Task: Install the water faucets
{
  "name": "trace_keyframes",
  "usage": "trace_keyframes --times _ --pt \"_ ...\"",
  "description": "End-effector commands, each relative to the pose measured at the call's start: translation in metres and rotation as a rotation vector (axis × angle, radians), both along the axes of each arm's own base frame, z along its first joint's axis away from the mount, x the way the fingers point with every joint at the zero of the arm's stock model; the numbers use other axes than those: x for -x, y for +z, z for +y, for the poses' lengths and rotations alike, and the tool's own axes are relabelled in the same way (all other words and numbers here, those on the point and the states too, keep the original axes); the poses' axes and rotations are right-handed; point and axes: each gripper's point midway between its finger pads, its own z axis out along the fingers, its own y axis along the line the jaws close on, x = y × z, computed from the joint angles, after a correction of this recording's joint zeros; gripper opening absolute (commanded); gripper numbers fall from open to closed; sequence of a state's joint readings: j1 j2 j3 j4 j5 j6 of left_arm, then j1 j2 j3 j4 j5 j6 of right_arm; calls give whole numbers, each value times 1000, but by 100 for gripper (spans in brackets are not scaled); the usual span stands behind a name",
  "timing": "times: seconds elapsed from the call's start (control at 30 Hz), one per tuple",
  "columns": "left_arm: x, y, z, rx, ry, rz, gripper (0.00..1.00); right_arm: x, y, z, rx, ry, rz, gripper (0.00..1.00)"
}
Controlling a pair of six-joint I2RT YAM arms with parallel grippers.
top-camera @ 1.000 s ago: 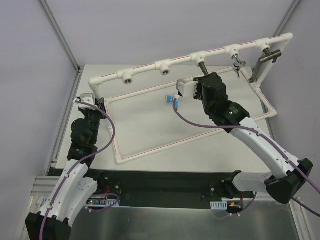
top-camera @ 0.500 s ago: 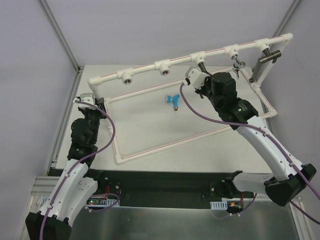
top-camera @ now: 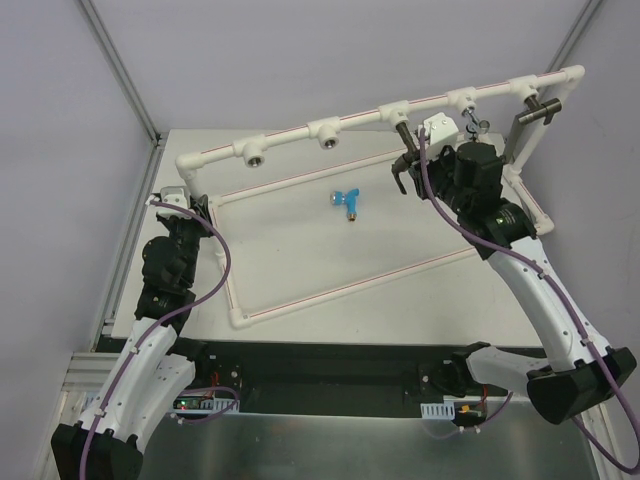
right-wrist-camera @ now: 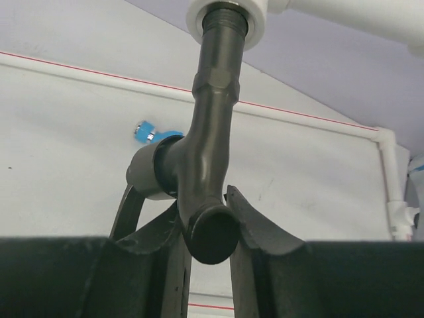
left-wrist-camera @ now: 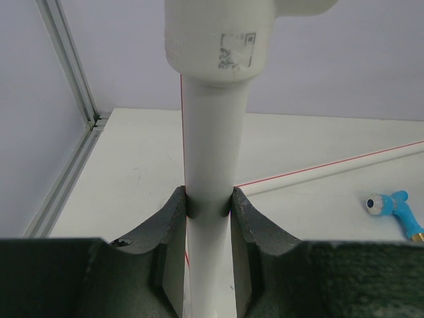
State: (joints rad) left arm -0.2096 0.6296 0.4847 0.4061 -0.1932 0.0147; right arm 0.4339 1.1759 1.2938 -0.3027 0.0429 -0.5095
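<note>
1. Right pincer (right-wrist-camera: pixel 207 222) clamps the grey faucet (right-wrist-camera: pixel 212 132), seated in a socket (right-wrist-camera: pixel 258 23) of the pipe frame (left-wrist-camera: pixel 211 132) near the far right corner of the desk (top-camera: pixel 290 260)
2. Left pincer (left-wrist-camera: pixel 209 202) grips the frame at the left edge
3. Blue faucet (top-camera: pixel 347 201) lies mid-desk
4. Risk: turning it tilted may cross-thread it

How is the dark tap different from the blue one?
The dark tap is grey metal; the blue tap has a blue handle. The dark tap sits in a white pipe socket, held by the right gripper; the blue tap lies loose on the table. Both are small taps.
</note>
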Motion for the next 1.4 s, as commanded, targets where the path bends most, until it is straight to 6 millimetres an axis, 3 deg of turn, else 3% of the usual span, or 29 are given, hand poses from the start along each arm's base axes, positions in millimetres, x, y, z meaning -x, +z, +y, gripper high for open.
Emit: trace_keyframes --times 0.0,0.07,0.17,0.2,0.27,0.3,0.4,0.5,0.63,0.77,0.93,1.2,1.27,1.3,1.37 --pt "5 20 -16 29 -80 -66 0 -13 20 32 -232 74 -32 1" --pt "5 21 -15 30 -77 -66 0 -10 24 28 -205 77 -45 3" --pt "4 20 -14 30 -69 -60 0 -1 27 15 -129 59 -51 30" --pt "3 19 -14 29 -69 -59 0 1 30 11 -95 59 -69 45" --pt "2 18 -15 28 -69 -53 0 8 42 -1 -60 38 -103 57" --pt "2 19 -15 28 -71 -53 0 11 42 -4 -39 36 -102 70" --pt "1 20 -16 28 -75 -54 0 22 57 -21 22 3 -156 89" --pt "1 23 -16 29 -74 -60 0 33 71 -36 57 -31 -207 100" --pt "0 29 -16 35 -76 -67 3 50 89 -56 66 -92 -266 96" --pt "4 40 -15 43 -75 -91 13 62 98 -73 31 -171 -288 96" --pt "14 65 -14 46 -80 -129 41 80 103 -95 -29 -269 -312 96" --pt "34 105 -7 87 -68 -170 81 106 97 -108 -208 -330 -370 96" --pt "37 106 -4 105 -53 -140 95 117 102 -114 -260 -344 -400 96" --pt "41 117 -1 123 -44 -158 99 123 100 -118 -267 -350 -409 96" --pt "46 114 6 178 -3 -133 99 128 96 -125 -233 -366 -421 96"
